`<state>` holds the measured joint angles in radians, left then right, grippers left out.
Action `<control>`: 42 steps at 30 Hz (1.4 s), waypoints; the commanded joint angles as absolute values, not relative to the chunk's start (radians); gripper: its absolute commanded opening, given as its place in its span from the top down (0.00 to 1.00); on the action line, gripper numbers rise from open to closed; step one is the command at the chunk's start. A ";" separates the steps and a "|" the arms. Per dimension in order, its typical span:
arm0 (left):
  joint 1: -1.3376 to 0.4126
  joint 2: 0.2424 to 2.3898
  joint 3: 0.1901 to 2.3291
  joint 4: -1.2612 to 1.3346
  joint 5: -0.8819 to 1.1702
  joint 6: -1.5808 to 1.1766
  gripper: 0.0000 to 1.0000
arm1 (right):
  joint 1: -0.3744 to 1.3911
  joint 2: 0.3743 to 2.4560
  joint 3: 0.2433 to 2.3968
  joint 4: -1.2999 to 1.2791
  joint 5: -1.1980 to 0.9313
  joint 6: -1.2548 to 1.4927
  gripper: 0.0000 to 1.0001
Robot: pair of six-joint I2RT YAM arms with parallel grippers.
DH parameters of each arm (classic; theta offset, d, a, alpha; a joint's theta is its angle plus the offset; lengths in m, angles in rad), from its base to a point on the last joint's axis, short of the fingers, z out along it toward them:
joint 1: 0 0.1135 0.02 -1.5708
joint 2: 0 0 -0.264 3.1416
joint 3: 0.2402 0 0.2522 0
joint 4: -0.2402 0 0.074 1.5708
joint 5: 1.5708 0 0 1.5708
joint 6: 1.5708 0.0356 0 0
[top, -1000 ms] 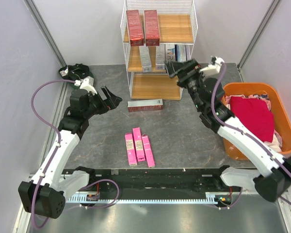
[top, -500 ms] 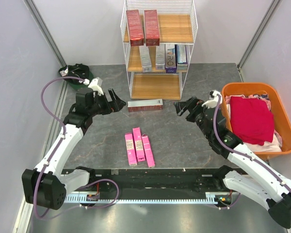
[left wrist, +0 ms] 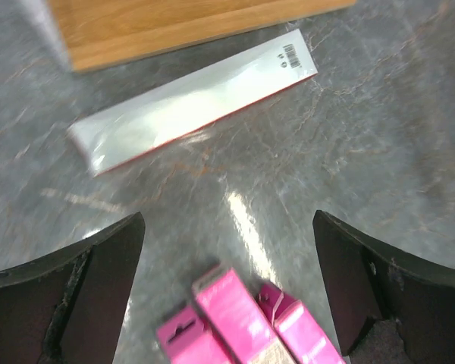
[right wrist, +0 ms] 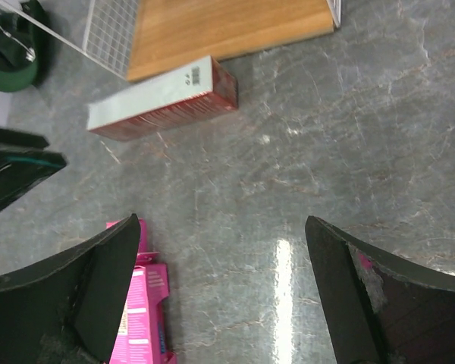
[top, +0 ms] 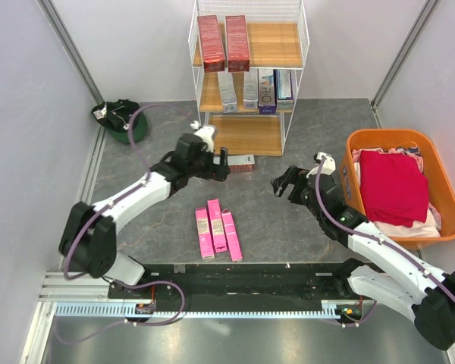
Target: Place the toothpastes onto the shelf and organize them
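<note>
Shelf [top: 277,44] stands at 12 o'clock on the desk [top: 265,220]. On its top board, two dark red toothpastes [top: 211,43] sit side by side toward the 9 o'clock half. On the middle board, four silver, blue and purple boxes [top: 249,89] stand in a row.

A third dark red box [top: 243,161] lies flat on the desk just in front of the bottom board [top: 243,136], long axis running 9 to 3 o'clock. In the left wrist view its upper face [left wrist: 193,110] is silver-grey, with a red edge showing.

Three pink boxes [top: 216,231] lie packed together near desk centre, at 6 o'clock from the red box and apart from it.

Left jaws: in the top view they cover the 9 o'clock end of the red box. In the wrist view, both fingers [left wrist: 98,280] are spread wide, with the pink boxes and desk showing between them. The box lies beyond the tips at 12 o'clock. Nothing is gripped.

Right jaws: they hang at about 4 o'clock from the red box, apart from it. The fingers [right wrist: 379,296] are spread wide and hold nothing. In the right wrist view, the red box [right wrist: 163,98] sits at 11 o'clock and the pink boxes [right wrist: 136,311] at 7 o'clock.

Orange tub [top: 387,133] with a red cloth [top: 394,178] sits at the 3 o'clock edge. A dark green object [top: 121,121] sits at 10 o'clock; what it is cannot be made out.
</note>
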<state>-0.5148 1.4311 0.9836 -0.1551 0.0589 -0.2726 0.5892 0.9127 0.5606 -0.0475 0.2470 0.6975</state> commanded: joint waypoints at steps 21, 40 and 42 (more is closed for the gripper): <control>-0.657 1.936 1.310 -0.005 -0.304 0.031 0.00 | 0.509 0.934 0.523 -0.040 0.118 0.681 0.02; -0.724 1.862 1.120 -0.003 -0.143 -0.064 0.17 | 0.502 0.900 0.514 -0.058 0.114 0.680 0.02; -0.741 1.847 1.091 0.032 -0.153 -0.072 0.18 | 0.502 0.899 0.514 -0.058 0.110 0.681 0.02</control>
<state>-0.6945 1.8717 1.1702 0.0452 -0.2184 -0.0044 0.5064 0.9173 0.5163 -0.0692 0.1261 0.6838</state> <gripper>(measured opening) 0.832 0.979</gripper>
